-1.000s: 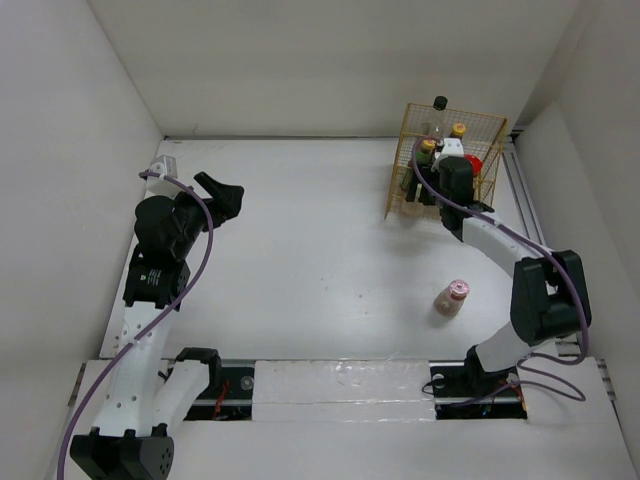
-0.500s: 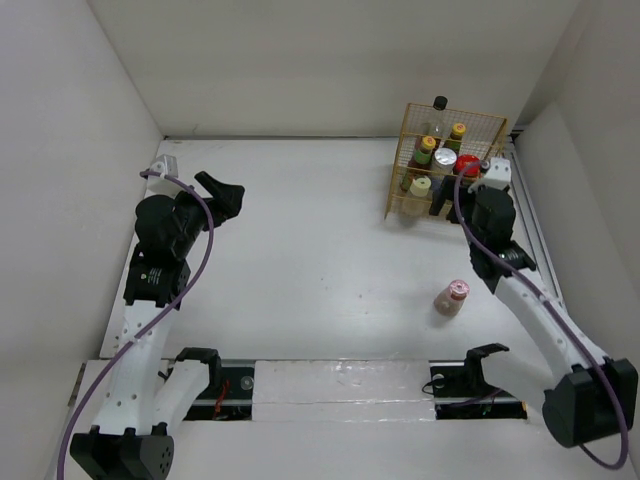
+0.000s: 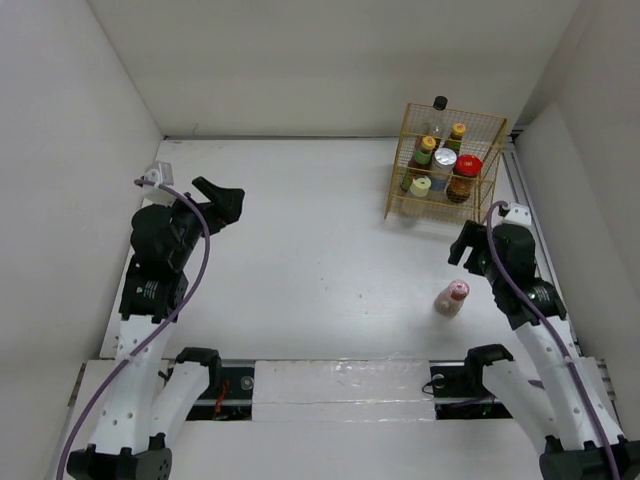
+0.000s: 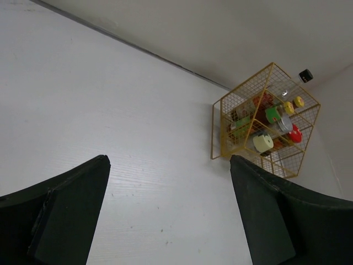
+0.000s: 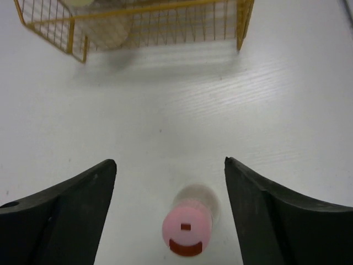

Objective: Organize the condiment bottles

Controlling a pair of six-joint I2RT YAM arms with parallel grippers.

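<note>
Near the right hand (image 5: 170, 161) (fingers (image 5: 83, 196) spread), pink-capped bottle (image 5: 186, 229), untouched

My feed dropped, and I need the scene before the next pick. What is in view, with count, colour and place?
wire rack: 1, yellow, far right of the table
yellow-capped bottles: 2, dark, in the rack, the second further back
silver-capped bottle: 1, white, rack middle
red-lidded jar: 1, rack's right side
cream bottle: 1, rack's near left
black-capped bottle: 1, rack's far edge
pink-capped bottle: 1, alone on the table, nearer than the rack
table: 1, white
left gripper: 1, black, open, empty
right gripper: 1, black, open, above the pink-capped bottle
</note>
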